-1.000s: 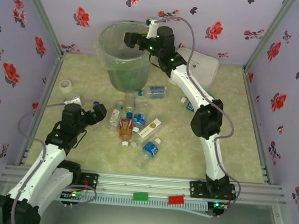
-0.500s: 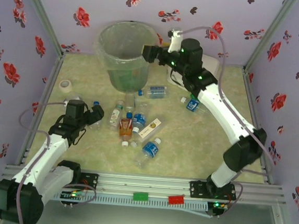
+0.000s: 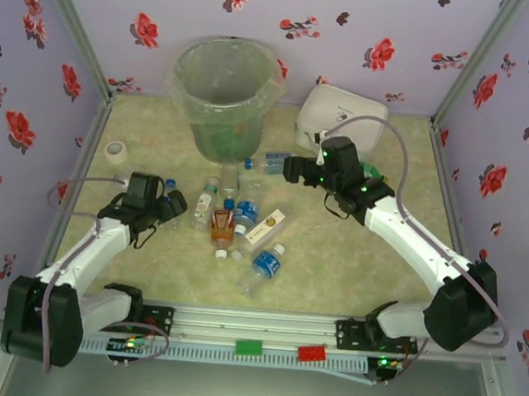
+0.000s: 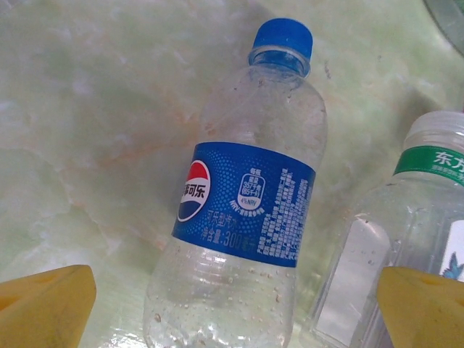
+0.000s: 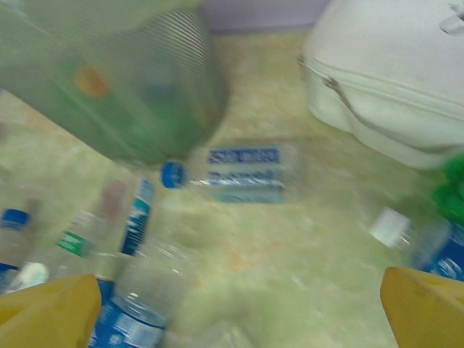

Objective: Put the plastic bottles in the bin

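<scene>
Your left claw (image 4: 233, 304) sits spread astride the clear blue-capped plastic bottle (image 4: 243, 206), poised to pinch; right claw (image 5: 235, 304) spread, empty.

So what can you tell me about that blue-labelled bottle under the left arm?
The bottle is clear plastic, blue screw cap on, blue wrap label with a red-white-blue logo. Droplets cling inside; otherwise it looks empty. It lies on the marbled table, beside a green-labelled bottle, under the left gripper's open jaws, untouched.
</scene>
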`<state>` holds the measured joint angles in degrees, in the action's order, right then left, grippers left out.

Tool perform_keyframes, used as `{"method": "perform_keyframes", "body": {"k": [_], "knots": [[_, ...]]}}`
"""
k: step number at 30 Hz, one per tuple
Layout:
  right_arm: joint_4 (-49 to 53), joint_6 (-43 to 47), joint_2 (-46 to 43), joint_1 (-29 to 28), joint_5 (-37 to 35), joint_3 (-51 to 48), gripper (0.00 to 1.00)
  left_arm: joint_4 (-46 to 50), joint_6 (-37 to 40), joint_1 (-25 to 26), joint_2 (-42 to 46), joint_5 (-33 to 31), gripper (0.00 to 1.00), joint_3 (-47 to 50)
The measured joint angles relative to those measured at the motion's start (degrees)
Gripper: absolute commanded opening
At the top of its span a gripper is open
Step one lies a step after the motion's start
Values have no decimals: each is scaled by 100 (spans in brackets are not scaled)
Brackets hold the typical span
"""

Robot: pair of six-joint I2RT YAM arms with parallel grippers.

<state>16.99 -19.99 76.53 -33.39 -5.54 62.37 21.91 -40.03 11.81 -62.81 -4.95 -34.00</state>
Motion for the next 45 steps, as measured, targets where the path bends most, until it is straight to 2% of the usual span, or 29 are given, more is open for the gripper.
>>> {"method": "perform_keyframes", "body": {"k": [6, 15, 21, 27, 35, 38, 42, 45], "knots": [[229, -192, -223, 55, -769, -212, 100, 90, 164, 0, -822, -11, 100, -505], [238, -367, -378, 295, -1016, -389, 100, 155, 363, 2, -1755, -66, 99, -887], [221, -424, -380, 315, -999, -514, 100, 173, 494, 24, -1971, -66, 80, -887], [72, -428, -380, 315, -791, -525, 100, 125, 599, 28, -2026, -87, 57, -887], [-20, -466, -380, 319, -662, -579, 100, 87, 643, 28, -1919, -221, 43, -837], [-57, -468, -380, 341, -643, -625, 100, 140, 658, 28, -1613, -345, 35, -780], [-81, -470, -378, 374, -592, -651, 100, 181, 710, 28, -796, -452, 29, -774], [-87, -472, -374, 422, -518, -651, 100, 225, 769, 28, -109, -492, 28, -868]]}}
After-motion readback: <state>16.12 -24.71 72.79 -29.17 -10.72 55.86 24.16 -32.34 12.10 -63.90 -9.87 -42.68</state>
